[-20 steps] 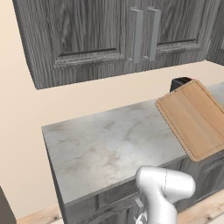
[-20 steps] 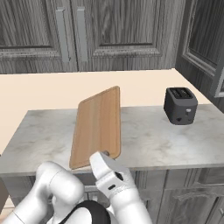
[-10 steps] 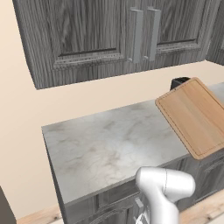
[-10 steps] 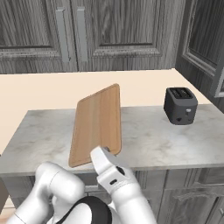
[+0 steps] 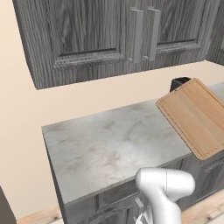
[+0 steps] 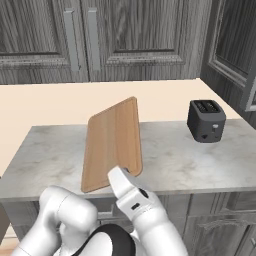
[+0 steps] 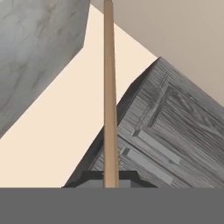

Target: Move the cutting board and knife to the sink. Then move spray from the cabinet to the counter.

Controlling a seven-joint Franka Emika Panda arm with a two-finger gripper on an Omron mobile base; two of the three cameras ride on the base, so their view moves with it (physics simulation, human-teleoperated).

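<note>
The cutting board (image 6: pixel 112 144), a plain light-brown wooden slab with rounded corners, is lifted and tilted above the marbled surface (image 6: pixel 190 165), its near short edge pinched by the tool (image 6: pixel 121 172) and its far end raised toward the wall. Seen from the hand camera, the cutting board (image 7: pixel 110 96) appears edge-on as a thin wooden strip running straight up from between the tool's tips, which shows the tool is clamped together on the board's thickness; gripping the thin edge is likely the only way two narrow tips can carry so wide a slab. Relative to the board, a small black toaster (image 6: pixel 205 120) stands to its right on the surface, well apart from it. In the left base view the cutting board (image 5: pixel 197 114) hangs over the surface's front edge, with the toaster (image 5: pixel 179 82) just behind its far corner. Above and behind the board, the dark grey wood-grain cabinet (image 6: pixel 135 35) hangs with doors closed, its long silver bar handles (image 5: pixel 143 34) side by side. The board seems to be mid-carry toward the sink, so the first step is under way; the knife and spray remain to be handled.
</note>
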